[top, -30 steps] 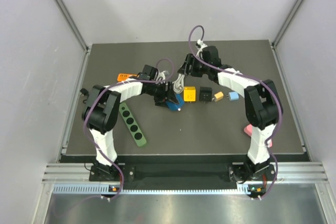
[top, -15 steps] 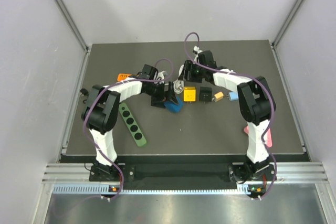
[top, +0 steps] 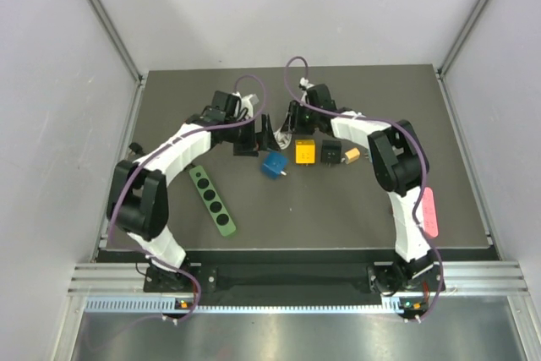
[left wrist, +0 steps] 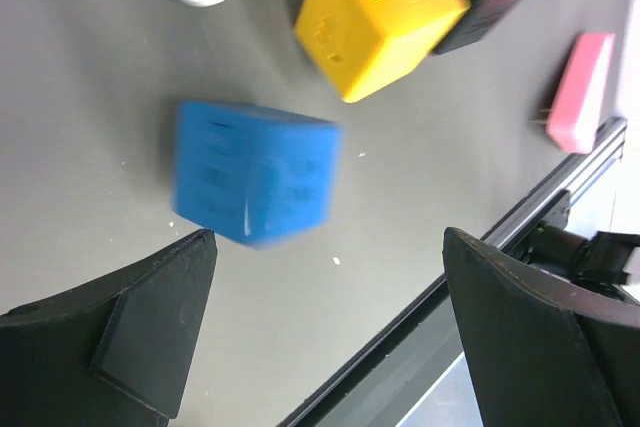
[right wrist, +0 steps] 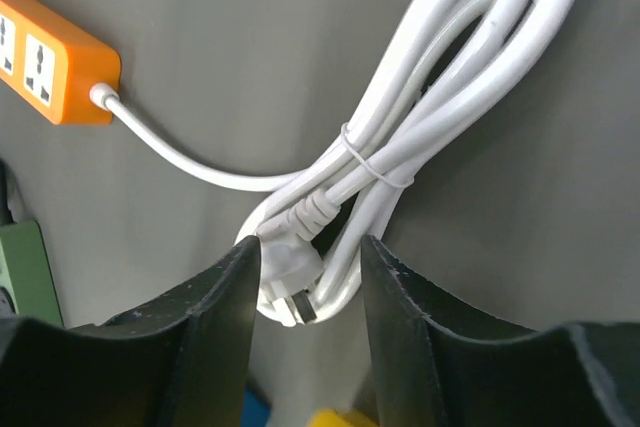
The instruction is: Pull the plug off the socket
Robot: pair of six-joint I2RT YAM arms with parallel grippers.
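A white plug point(right wrist: 290, 265) with bare prongs lies on the dark mat at the end of a bundled white cable point(right wrist: 440, 77). The cable runs to an orange socket strip point(right wrist: 50, 52). My right gripper point(right wrist: 310, 247) is open, with its fingers on either side of the plug and the cable loop. In the top view it point(top: 292, 128) sits over the cable. My left gripper point(left wrist: 328, 247) is open and empty, held above the mat. A blue cube adapter point(left wrist: 255, 172) lies just beyond its left finger, and also shows in the top view point(top: 272, 165).
A yellow cube adapter point(top: 305, 150), a black one point(top: 330, 151) and a small orange one point(top: 352, 155) lie in a row right of the cable. A green socket strip point(top: 213, 200) lies front left. A pink strip point(top: 427, 213) lies at the right, by the right arm.
My left gripper has let go of the blue cube and drawn back toward the far left. My right gripper has come down onto the white cable bundle and plug.
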